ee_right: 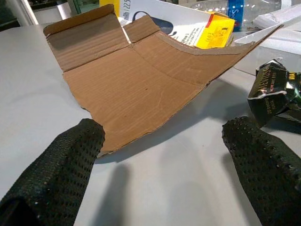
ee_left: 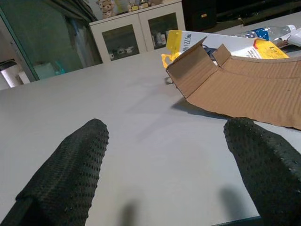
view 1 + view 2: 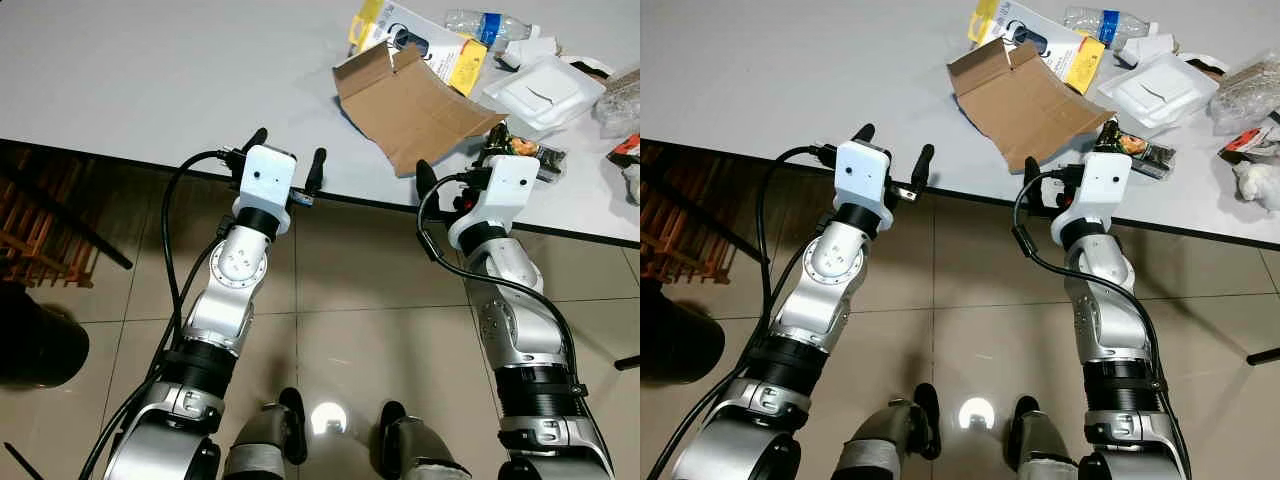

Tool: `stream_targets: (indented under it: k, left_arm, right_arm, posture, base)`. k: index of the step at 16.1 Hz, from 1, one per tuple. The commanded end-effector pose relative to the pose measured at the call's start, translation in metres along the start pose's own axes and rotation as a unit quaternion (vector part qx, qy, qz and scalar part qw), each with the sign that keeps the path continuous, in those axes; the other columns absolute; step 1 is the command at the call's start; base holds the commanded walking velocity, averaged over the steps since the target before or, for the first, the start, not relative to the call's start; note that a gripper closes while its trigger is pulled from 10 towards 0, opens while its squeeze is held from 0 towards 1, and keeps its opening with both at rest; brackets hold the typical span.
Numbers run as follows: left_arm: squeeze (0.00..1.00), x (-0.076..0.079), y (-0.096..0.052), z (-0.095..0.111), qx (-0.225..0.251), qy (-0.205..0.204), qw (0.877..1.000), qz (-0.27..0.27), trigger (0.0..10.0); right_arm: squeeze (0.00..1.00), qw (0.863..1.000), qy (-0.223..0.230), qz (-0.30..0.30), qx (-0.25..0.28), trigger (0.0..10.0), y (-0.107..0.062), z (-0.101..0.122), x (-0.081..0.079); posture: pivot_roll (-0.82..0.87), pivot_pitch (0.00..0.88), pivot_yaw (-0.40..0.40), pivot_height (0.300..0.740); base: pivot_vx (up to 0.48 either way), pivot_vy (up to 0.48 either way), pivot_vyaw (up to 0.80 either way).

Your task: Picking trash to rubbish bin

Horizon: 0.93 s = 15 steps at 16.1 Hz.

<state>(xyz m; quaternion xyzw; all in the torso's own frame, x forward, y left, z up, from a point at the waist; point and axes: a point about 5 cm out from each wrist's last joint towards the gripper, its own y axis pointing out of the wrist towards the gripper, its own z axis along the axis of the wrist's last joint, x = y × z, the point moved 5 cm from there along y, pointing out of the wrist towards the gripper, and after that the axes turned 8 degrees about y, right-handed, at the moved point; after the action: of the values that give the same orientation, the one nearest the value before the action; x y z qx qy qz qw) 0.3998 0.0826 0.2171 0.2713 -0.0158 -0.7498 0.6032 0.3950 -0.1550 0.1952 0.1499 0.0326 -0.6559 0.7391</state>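
Our right end effector (image 1: pixel 160 155) hovers at the near edge of the pale grey table (image 3: pixel 150 80), its two knobbly black fingers (image 1: pixel 61 165) spread wide and holding nothing. Just beyond them lies the torn sheet of brown corrugated cardboard (image 1: pixel 136 80), creased and with two short flaps standing up at its far side; its ragged near corner reaches down beside one of our fingertips, though we cannot tell whether they touch. Beside the other fingertip sits a crumpled, shiny dark foil wrapper (image 1: pixel 275 92), cut off by the frame in the right wrist view.

Our left end effector (image 2: pixel 164 165) is likewise wide open and empty, poised over a bare stretch of the table's near edge, with the cardboard well off to its right.

Behind the cardboard, towards the table's far edge, rests a flat white-and-yellow printed retail package (image 3: pixel 425 40), partly covered by the cardboard. Next to it are a clear plastic bottle with a blue label (image 3: pixel 485 25) lying on its side and a white square foam clamshell container (image 3: pixel 545 90). More litter at the table's right edge is cropped and too small for us to identify.

Beneath the table edge we see beige floor tiles (image 3: pixel 340 260), and at the far left a dark round object (image 3: pixel 35 345), hard to make out in shadow.
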Motion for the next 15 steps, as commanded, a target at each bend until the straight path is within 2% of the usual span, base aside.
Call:
stream_targets:
  k: [1, 15]
  left_arm:
    - [0.00, 0.0000, -0.0020, -0.0004, -0.001, 0.003, 1.000, 0.002, 10.0]
    - [0.00, -0.0021, -0.0026, -0.0021, -0.003, 0.008, 1.000, 0.007, 10.0]
  right_arm:
    - [0.00, 1.000, 0.001, -0.004, -0.004, 10.0, -0.0023, -0.0031, 0.0018]
    - [0.00, 1.000, 0.002, -0.002, -0.006, 10.0, -0.0021, -0.0045, 0.0006]
  posture:
    - [0.07, 0.298, 0.064, 0.740]
    - [0.07, 0.297, 0.063, 0.740]
  base:
    - [0.000, -0.270, 0.00]
    - [0.000, -0.284, 0.00]
